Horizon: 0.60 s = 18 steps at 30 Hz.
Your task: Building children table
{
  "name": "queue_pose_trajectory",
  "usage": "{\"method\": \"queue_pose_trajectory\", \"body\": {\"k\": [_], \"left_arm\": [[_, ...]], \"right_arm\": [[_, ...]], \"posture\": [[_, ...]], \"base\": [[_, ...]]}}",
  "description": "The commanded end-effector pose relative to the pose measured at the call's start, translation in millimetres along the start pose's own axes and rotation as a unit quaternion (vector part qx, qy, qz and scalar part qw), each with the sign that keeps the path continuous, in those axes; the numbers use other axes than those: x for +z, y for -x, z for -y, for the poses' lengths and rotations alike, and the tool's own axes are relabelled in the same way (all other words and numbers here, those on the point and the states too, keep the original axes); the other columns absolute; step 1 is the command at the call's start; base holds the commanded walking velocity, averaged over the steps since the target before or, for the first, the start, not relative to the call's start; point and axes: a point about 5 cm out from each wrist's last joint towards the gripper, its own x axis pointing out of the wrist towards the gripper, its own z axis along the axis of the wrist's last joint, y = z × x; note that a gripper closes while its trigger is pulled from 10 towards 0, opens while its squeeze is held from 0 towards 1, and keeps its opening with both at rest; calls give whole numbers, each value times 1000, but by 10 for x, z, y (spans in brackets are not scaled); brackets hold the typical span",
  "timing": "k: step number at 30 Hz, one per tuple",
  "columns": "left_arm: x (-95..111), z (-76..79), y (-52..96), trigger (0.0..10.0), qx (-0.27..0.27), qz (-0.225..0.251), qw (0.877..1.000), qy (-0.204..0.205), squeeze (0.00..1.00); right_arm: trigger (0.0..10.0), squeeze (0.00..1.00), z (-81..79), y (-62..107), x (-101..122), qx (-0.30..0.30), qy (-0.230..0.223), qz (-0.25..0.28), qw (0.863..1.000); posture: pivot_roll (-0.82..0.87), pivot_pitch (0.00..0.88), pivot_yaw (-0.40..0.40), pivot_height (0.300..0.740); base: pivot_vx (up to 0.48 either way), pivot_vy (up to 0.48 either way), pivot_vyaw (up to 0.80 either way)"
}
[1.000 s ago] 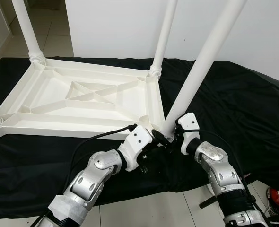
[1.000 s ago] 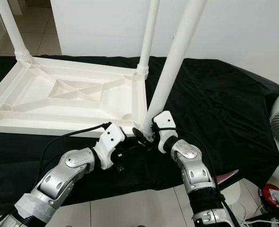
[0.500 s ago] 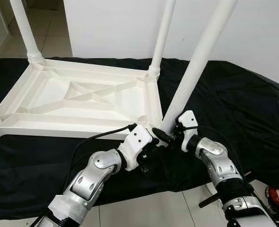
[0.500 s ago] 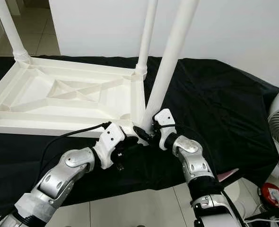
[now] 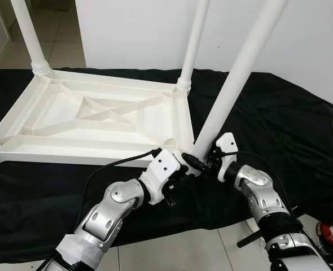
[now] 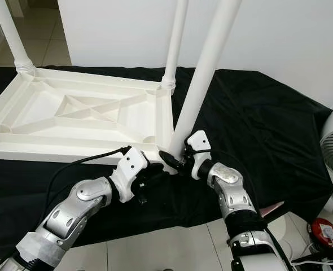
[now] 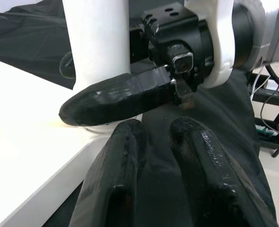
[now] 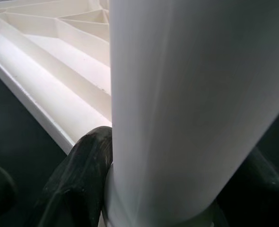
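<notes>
I see the white ribbed plastic tabletop (image 5: 93,121) lying inverted on black cloth (image 5: 279,118); my right end effector (image 5: 203,164) clamps the smooth round leg (image 5: 234,82) at its near corner; my left end effector (image 7: 153,170), fingers nearly together, grips nothing just beside it.

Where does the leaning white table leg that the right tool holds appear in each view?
Left eye: leaning leg, right of centre.
Right eye: centre.
Left wrist: top left.
Right wrist: between the black fingers.
Shared landmark: near corner of the upturned table top.
</notes>
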Motion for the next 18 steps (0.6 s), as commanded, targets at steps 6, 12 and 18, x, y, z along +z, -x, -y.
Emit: {"method": "queue_pose_trajectory", "body": {"k": [6,12,18], "left_arm": [[3,57,21,10000,-9,-1,1000,4,0],[-15,67,42,10000,-7,-4,1000,6,0],[-6,83,18,10000,-13,-3,1000,5,0]], "right_arm": [[10000,0,-71,14,-196,-112,-14,-48,993],[10000,0,-224,-2,-191,-204,-61,-37,976],[10000,0,-447,-43,-140,-302,-94,-22,948]], "posture": [[89,52,-113,740],[89,53,-119,740],[79,45,-120,740]], "base": [[0,0,0],[0,0,0],[0,0,0]]}}
